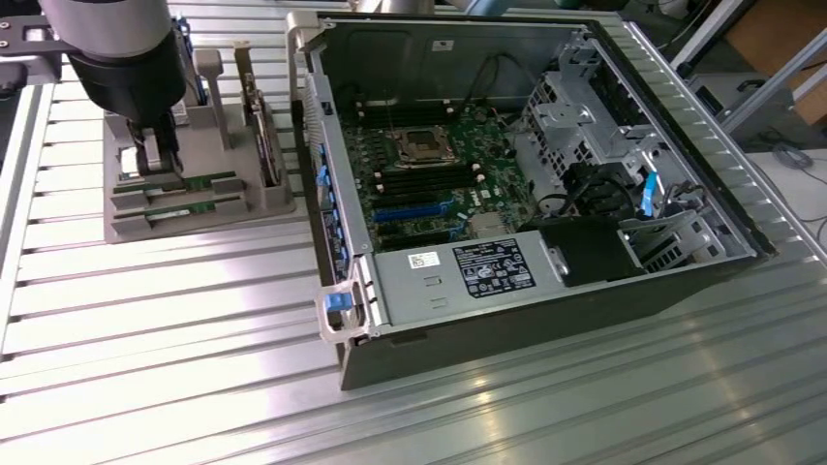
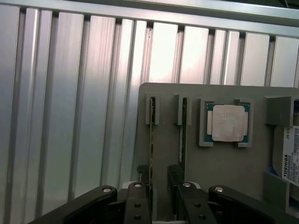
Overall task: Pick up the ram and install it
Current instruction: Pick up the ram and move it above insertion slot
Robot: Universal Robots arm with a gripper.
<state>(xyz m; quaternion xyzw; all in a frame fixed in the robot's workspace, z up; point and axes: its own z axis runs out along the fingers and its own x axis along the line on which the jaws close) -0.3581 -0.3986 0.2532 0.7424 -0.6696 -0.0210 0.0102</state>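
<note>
Hand [image 2: 159, 191] stood wide astride thin green ram [image 2: 151, 140] in grey slotted holder [image 2: 168, 107]; twin stick [image 2: 183, 135], silver processor [image 2: 227, 122] beside

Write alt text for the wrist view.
An open gripper straddles the ram standing on edge in a grey holder. Beside it sit a second stick and a silver processor, on a ribbed metal table.

A robotics workshop — an open computer case [image 1: 543, 329] is lying on a ribbed aluminium table [image 1: 155, 329], a grey parts holder [image 1: 181, 228] sitting beside it, a robot arm [image 1: 123, 48] hanging above.
</note>
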